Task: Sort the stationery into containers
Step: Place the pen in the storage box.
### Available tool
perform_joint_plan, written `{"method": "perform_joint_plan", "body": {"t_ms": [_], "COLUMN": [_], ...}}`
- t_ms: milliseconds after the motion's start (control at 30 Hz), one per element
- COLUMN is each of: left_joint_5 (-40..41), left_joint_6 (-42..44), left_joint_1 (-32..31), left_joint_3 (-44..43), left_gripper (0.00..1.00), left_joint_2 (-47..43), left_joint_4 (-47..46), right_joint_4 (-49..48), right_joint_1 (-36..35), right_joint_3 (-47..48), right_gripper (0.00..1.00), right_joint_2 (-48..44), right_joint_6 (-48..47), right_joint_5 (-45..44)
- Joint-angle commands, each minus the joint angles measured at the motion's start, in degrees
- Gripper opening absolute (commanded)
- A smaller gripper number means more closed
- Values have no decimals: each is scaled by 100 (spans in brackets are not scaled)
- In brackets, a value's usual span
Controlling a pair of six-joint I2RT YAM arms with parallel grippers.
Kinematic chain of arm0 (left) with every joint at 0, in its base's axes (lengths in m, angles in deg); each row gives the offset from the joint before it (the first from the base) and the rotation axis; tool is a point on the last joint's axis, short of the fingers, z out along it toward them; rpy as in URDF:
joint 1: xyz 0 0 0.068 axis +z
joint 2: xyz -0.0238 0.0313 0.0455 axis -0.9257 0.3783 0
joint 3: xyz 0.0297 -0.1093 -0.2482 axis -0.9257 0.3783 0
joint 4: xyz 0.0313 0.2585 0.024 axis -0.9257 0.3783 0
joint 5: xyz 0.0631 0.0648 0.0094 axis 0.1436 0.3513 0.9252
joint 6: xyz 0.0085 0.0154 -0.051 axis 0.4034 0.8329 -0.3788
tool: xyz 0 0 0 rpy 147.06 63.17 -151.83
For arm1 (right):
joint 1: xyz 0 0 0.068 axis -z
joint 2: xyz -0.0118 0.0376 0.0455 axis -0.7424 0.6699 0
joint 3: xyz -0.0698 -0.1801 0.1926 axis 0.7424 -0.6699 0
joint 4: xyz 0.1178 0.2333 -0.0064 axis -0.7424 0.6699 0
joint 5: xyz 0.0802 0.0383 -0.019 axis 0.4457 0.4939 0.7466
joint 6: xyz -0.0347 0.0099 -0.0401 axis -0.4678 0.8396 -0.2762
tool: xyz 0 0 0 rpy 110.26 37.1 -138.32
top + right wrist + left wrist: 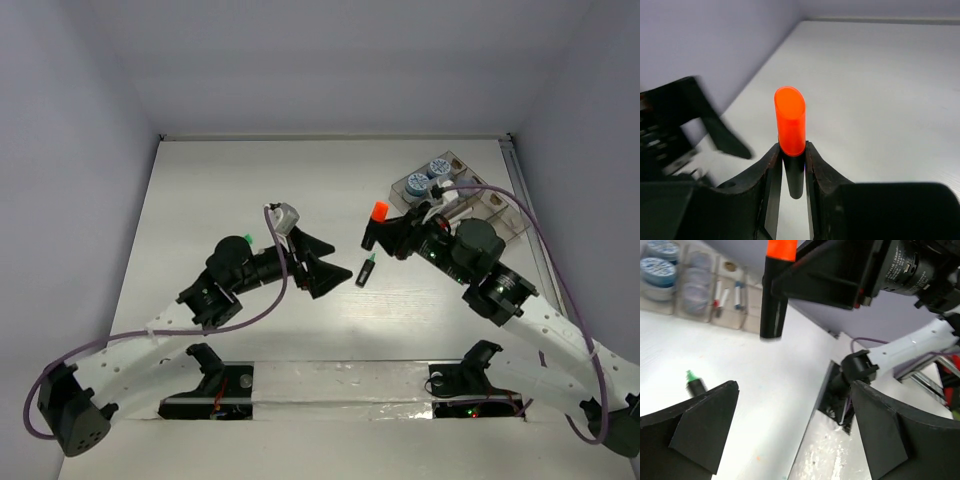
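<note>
My right gripper (792, 150) is shut on a stubby black highlighter with an orange cap (790, 120), held upright above the table (250, 190). From above, that orange highlighter (375, 226) hangs left of the clear compartment tray (497, 213). Below it, a green-tipped highlighter (365, 270) lies on the table. My left gripper (330, 265) stands open just left of the green highlighter, with nothing between its fingers. In the left wrist view the orange highlighter (774, 295) hangs ahead and the green highlighter (695, 382) lies beside my left finger (695, 430).
The tray (752, 307) holds blue-lidded pots (428, 176) in its far compartments and thin white pens (737, 294) in a narrow one. The tray sits near the right wall. Both arm bases (340, 385) line the near edge.
</note>
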Motion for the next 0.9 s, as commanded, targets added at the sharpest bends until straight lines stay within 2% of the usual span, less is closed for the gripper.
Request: {"method": "perform_joint_plan", "body": {"t_ms": [0, 100, 133, 200, 233, 367, 467, 600, 867], "left_joint_5": [834, 1361, 1441, 1626, 1844, 2294, 2216, 1996, 2206], "left_joint_6": [461, 838, 961, 1330, 1436, 1701, 1780, 1771, 1710], "left_joint_1": [-30, -30, -30, -30, -30, -30, -30, -30, -30], "left_joint_3": [-564, -924, -1108, -1258, -1320, -1040, -732, -714, -697], "left_gripper": [94, 99, 99, 99, 99, 99, 99, 99, 99], "left_joint_2": [-464, -824, -912, -1185, -1273, -1852, -2065, -2091, -2214], "left_joint_4": [1557, 2480, 2752, 3210, 3299, 3248, 3124, 3141, 3229], "right_joint_4": [630, 1210, 1438, 1562, 1589, 1598, 1624, 1642, 1537], "right_joint_1": [375, 1147, 1672, 2228, 2822, 4186, 4855, 5358, 5491], "right_joint_3": [239, 125, 72, -146, -226, -438, -403, -289, -130], "right_gripper": [0, 0, 0, 0, 0, 0, 0, 0, 0], "right_joint_2": [-90, 32, 146, 243, 340, 560, 814, 1157, 1948], "right_joint_6": [-17, 106, 141, 246, 264, 291, 169, 133, 247], "right_joint_5": [-1599, -1978, -2005, -1918, -1891, -1375, -1277, -1101, -890]}}
